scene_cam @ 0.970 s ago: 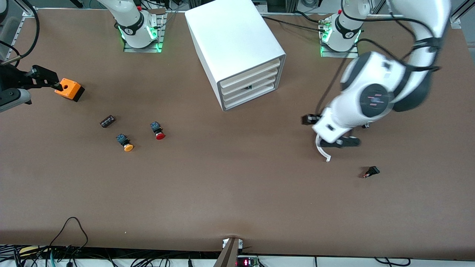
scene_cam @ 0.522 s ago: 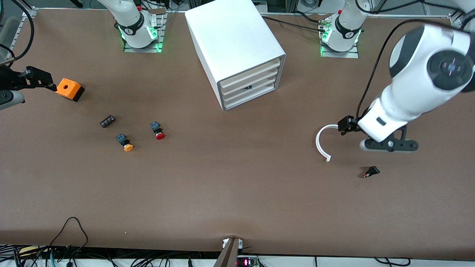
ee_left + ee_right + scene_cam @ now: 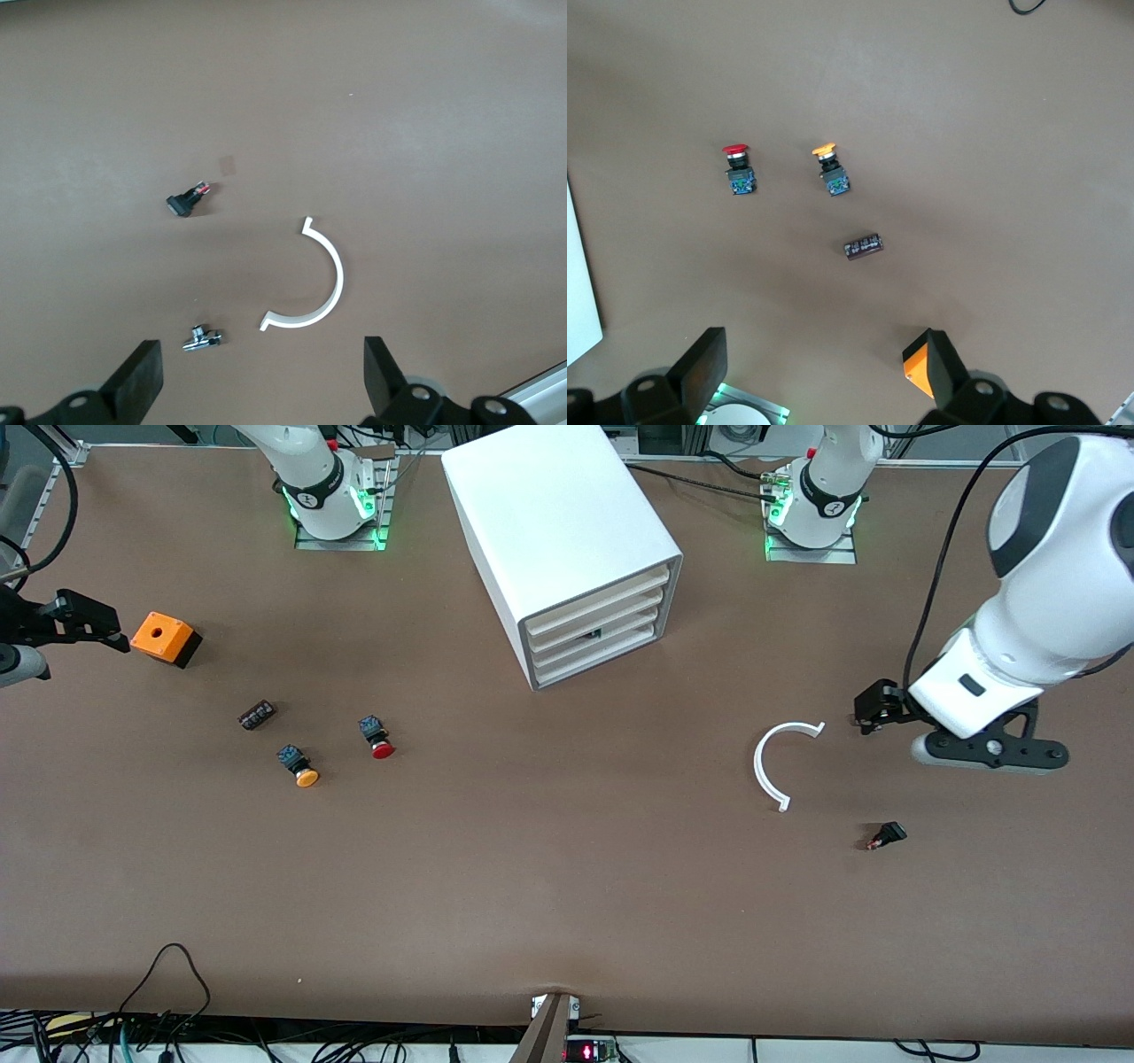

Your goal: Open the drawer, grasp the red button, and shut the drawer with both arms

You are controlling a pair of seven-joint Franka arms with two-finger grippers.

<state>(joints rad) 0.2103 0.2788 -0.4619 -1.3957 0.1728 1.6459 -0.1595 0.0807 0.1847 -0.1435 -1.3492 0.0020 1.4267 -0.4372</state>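
The red-capped button (image 3: 379, 742) (image 3: 738, 168) lies on its side on the brown table, toward the right arm's end and nearer the front camera than the white drawer cabinet (image 3: 567, 531). The cabinet's stacked drawer fronts (image 3: 594, 633) sit flush. My right gripper (image 3: 84, 624) (image 3: 824, 367) hangs open and holds nothing, beside the orange box (image 3: 162, 638) (image 3: 919, 367), with its fingers high above the table. My left gripper (image 3: 990, 755) (image 3: 261, 376) is open and holds nothing at the left arm's end, beside a white curved strip (image 3: 780, 763) (image 3: 323, 283).
A like button with an orange-yellow cap (image 3: 301, 769) (image 3: 831, 168) and a small black part (image 3: 257, 715) (image 3: 864, 246) lie beside the red one. A small black switch (image 3: 886, 835) (image 3: 188, 202) and a metal piece (image 3: 202, 337) lie near the curved strip.
My left arm has swung away from over the curved strip toward its own end of the table. The right gripper has drawn back a little from the orange box.
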